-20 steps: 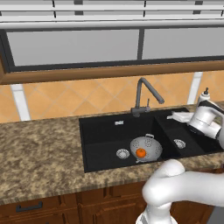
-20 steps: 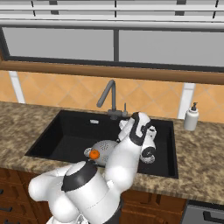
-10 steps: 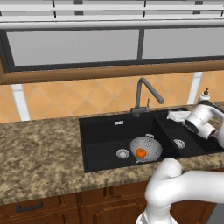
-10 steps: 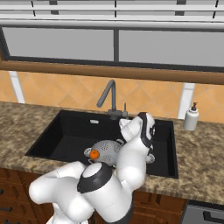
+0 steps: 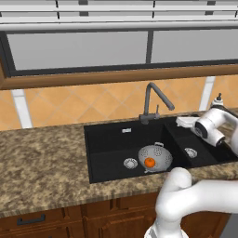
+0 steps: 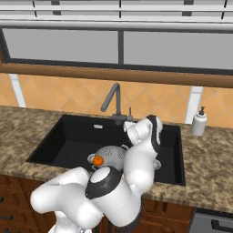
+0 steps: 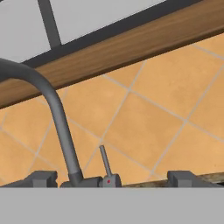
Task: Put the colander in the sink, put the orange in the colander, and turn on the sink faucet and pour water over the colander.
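Note:
The grey colander (image 5: 155,156) (image 6: 112,154) stands in the large basin of the black sink (image 5: 107,144) (image 6: 68,136), and the orange (image 5: 149,162) (image 6: 97,160) lies inside it. At the sink's back edge rises the dark gooseneck faucet (image 5: 151,100) (image 6: 116,102) (image 7: 57,113); no water runs from it. My gripper (image 5: 180,122) (image 6: 129,128) (image 7: 113,179) hovers over the smaller basin, just right of the faucet base, and points at it. It is open and holds nothing. In the hand view the small upright lever (image 7: 105,159) stands between my fingertips (image 7: 43,178).
A white soap dispenser (image 5: 217,100) (image 6: 199,123) stands on the granite counter (image 5: 42,158) behind the sink's right end. Tiled wall and a window sill lie close behind the faucet. Wooden cabinet fronts run below the counter.
My hand has edged a little to the left, toward the faucet base. The jaws stay wide apart. Colander and orange have not moved.

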You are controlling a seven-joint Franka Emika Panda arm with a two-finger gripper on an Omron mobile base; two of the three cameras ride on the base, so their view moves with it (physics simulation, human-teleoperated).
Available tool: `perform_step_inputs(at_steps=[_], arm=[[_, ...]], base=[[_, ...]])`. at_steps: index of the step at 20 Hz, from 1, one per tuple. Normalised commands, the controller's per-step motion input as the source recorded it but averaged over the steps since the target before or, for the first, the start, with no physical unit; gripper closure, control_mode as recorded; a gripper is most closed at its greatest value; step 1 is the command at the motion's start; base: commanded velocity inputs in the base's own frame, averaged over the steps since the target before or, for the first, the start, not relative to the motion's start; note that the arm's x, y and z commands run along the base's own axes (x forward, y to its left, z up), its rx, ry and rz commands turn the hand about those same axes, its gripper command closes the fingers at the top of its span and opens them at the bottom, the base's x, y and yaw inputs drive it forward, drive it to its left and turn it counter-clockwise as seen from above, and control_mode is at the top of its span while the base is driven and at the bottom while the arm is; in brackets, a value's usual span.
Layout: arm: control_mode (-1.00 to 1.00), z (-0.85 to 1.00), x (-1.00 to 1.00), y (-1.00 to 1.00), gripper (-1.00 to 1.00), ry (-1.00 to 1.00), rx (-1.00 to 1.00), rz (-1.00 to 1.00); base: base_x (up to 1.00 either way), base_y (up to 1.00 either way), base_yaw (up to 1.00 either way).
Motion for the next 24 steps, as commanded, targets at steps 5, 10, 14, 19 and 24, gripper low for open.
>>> perform_step_inputs(at_steps=[5, 10, 14, 19, 24], arm=[[-1.00, 0.00, 0.18, 0.18, -1.00, 0.00, -0.02, -0.01], [-1.00, 0.00, 0.24, 0.23, -1.00, 0.00, -0.02, 0.00], [-1.00, 0.00, 0.23, 0.06, -1.00, 0.00, 0.00, 0.00], [-1.00, 0.00, 0.20, 0.00, -1.00, 0.00, 0.00, 0.00], [-1.00, -0.01, 0.10, -0.01, -1.00, 0.00, 0.00, 0.00]], base=[[0.00, 0.00, 0.00], [0.00, 0.00, 0.00], [0.00, 0.00, 0.00], [0.00, 0.00, 0.00], [0.00, 0.00, 0.00]])
